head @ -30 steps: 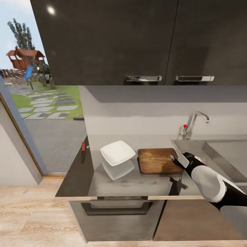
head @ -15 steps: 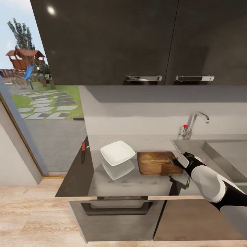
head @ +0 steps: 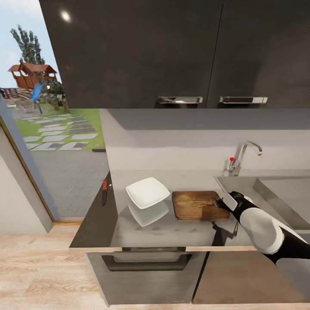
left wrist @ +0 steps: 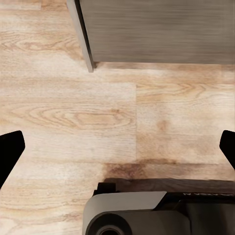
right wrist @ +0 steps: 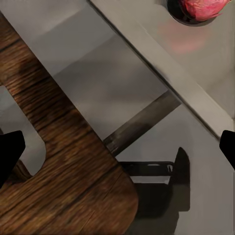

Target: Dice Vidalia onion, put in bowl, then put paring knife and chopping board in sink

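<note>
The dark-brown chopping board (head: 197,205) lies flat on the grey countertop (head: 172,230), with the white bowl (head: 147,191) just left of it. My right gripper (head: 218,201) stands open at the board's slotted right end; the board's corner (right wrist: 63,161) lies between its fingers. The pinkish Vidalia onion (right wrist: 203,7) rests in the sink (right wrist: 200,58) beyond the rim. The paring knife (head: 104,190) lies at the countertop's far left edge. My left gripper (left wrist: 117,147) hangs open over the floor.
A chrome tap (head: 242,156) with a red knob stands behind the steel sink (head: 284,189) at the right. Dark wall cupboards (head: 172,51) hang above. A glass door opens to a garden at the left. A dark cabinet front (left wrist: 156,29) stands beyond the wooden floor (left wrist: 73,112).
The chopping board has slid a little toward the counter's front edge and now lies squarer to it. My right gripper has stayed at the board's right end.
</note>
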Tool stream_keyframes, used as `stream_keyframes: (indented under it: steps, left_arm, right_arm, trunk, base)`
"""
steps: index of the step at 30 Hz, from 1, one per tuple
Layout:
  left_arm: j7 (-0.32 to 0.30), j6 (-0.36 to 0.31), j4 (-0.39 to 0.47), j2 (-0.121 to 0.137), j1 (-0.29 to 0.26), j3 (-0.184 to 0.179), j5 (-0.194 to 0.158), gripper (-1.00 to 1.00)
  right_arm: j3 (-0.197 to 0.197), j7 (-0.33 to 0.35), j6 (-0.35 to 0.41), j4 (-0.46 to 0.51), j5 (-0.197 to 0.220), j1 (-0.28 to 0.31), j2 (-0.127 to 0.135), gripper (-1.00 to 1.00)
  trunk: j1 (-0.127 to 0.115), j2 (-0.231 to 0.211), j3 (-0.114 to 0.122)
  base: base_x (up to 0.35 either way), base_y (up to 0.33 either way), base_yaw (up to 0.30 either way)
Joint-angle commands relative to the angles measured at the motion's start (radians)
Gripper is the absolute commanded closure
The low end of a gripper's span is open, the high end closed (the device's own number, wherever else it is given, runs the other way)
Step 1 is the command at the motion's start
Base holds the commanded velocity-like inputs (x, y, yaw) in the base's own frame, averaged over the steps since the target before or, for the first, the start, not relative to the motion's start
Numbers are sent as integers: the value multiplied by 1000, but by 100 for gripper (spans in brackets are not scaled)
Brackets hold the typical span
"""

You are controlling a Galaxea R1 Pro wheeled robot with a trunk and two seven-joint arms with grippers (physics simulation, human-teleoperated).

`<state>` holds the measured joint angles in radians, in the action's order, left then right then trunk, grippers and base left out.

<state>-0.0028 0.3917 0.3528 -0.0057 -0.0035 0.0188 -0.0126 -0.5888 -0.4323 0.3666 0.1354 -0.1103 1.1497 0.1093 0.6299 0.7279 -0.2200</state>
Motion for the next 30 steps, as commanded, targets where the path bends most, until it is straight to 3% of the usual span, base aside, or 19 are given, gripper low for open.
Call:
stream_keyframes:
  steps: [1, 30]
  left_arm:
    - [0, 3, 0, 0, 0, 2, -1, -100]
    - [0, 3, 0, 0, 0, 1, -1, -100]
  right_arm:
    - [-6, 0, 8, 1, -10, 1, 0, -100]
    - [-3, 17, 6, 0, -6, 1, -3, -100]
  trunk:
    - [0, 1, 0]
    - [0, 1, 46]
  base:
    - [0, 0, 0]
    - [0, 0, 0]
